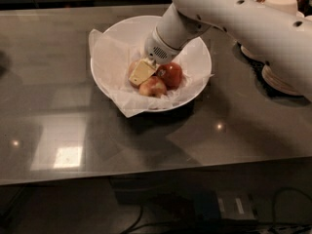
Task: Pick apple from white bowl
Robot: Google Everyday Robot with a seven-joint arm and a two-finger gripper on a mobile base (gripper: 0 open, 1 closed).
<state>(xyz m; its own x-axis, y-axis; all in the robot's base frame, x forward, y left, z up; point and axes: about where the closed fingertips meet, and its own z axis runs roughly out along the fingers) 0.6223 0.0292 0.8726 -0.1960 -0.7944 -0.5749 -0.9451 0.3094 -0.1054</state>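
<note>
The white bowl (195, 89), lined with crumpled white paper, stands on the dark table, left of centre at the back. Three apples lie in it. A glossy red apple (170, 74) is on the right and a pale yellow-pink apple (152, 87) is in front. A dull brownish-red apple (131, 69) on the left is mostly hidden behind the gripper. My gripper (143, 72) reaches down into the bowl from the upper right, with its yellowish tip over the left apple and against the other two.
My white arm (234, 18) crosses the back right of the table. Stacked beige disposable bowls (280, 79) stand at the right edge behind it. The table's front edge (146, 177) runs across the lower view, with cables below it.
</note>
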